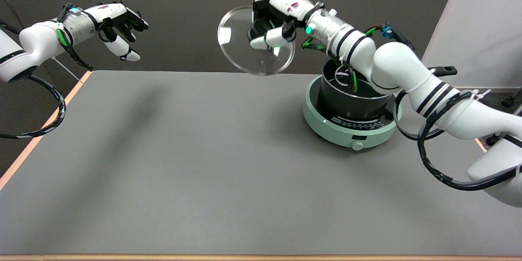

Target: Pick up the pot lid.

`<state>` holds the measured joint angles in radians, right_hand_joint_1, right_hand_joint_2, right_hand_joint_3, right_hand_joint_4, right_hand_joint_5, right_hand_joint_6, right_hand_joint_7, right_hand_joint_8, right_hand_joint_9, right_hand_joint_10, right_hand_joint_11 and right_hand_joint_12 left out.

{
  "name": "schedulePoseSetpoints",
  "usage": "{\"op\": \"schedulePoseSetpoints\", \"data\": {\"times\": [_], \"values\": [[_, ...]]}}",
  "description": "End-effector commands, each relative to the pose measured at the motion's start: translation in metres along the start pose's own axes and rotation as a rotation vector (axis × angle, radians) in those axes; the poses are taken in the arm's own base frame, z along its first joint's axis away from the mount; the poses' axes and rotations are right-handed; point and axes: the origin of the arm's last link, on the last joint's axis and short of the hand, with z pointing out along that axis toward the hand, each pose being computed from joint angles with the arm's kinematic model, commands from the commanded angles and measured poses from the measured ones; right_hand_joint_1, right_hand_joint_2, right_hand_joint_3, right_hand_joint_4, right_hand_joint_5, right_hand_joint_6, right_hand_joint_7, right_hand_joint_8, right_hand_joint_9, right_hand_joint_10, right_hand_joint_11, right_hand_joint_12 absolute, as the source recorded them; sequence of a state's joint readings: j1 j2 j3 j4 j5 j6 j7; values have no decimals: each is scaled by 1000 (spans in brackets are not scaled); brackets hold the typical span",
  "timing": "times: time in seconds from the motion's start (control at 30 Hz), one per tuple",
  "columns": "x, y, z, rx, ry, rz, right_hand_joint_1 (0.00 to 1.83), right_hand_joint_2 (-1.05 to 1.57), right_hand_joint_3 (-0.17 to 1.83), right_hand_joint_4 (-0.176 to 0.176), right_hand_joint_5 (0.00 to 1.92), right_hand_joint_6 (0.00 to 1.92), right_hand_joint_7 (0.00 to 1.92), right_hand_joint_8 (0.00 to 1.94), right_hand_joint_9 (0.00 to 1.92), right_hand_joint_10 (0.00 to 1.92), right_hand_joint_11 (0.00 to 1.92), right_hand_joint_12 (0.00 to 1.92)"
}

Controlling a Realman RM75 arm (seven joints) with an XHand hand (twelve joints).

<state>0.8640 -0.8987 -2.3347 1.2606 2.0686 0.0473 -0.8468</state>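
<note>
The right robot hand (272,20) grips the glass lid (240,45) by its knob, holding it tilted in the air at upper centre of the frame, well above the grey counter (183,163). To its lower right, the open dark pot (350,98) sits on a pale green cooker (346,130).

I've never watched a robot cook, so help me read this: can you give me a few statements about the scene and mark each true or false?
1. The right hand holds the glass pot lid in the air. True.
2. The lid sits on the pot. False: the black pot stands uncovered.
3. The pot stands on a pale green cooker. True.
4. The lid hangs level. False: it is tilted.
5. The left hand grips the pot. False: it hangs in the air, apart from the pot.
</note>
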Motion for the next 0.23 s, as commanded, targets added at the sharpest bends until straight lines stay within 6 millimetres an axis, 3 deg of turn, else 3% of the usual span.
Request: {"op": "schedulePoseSetpoints", "data": {"times": [0.03, 0.23], "values": [[75, 3, -36, -60, 267, -13, 1153, 1043, 578, -127, 535, 1622, 787, 1659, 769, 1921, 579, 1921], [89, 17, -71, -140, 375, -15, 1150, 1087, 499, -132, 516, 1613, 771, 1660, 740, 1921, 561, 1921]]}}
